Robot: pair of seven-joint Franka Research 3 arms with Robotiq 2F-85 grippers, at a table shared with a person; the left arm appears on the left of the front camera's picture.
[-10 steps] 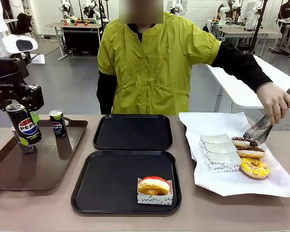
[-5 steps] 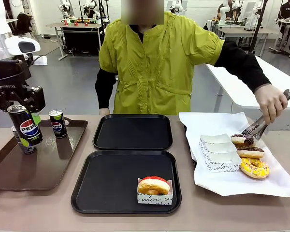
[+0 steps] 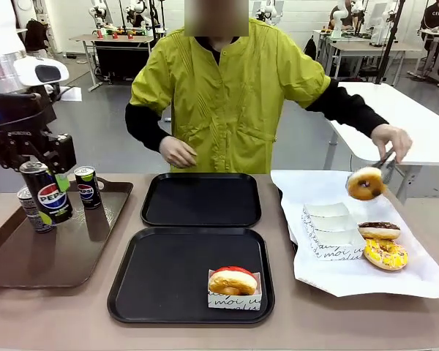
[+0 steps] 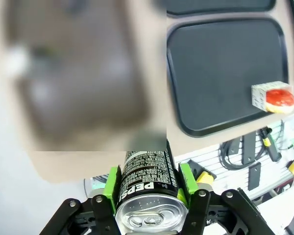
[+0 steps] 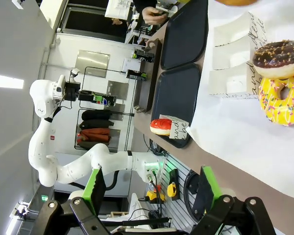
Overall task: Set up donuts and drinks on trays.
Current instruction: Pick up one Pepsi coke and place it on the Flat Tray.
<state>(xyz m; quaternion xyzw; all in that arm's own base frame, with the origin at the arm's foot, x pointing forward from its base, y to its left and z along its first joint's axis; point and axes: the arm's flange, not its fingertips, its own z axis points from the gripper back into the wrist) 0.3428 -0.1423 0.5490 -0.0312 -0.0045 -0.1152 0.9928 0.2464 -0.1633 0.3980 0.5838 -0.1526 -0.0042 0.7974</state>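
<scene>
- The left claw (image 4: 149, 179) pinches a can (image 3: 51, 194) and holds it up in the air. It hangs left of the near tray (image 3: 168, 281), over the brown tray (image 3: 29, 256).
- The right claw (image 5: 151, 188) is spread wide with nothing in it.
- Also left of the near tray, two more cans (image 3: 86, 186) stand on the brown tray.
- The near tray has one boxed donut (image 3: 233, 281) in its front right corner and no can yet.
- The far tray (image 3: 201, 199), just behind the near tray, has nothing on it.
- Right of the near tray, the person's hand (image 3: 391, 139) lifts a chocolate-iced donut (image 3: 366, 183) with tongs (image 3: 384, 159) over the paper (image 3: 351, 274). Two iced donuts (image 3: 380, 243) and empty boxes (image 3: 329, 227) lie on the paper.
- I think the job has only just begun. One donut is in place. All the cans and a donut for the far tray are left to do.
</scene>
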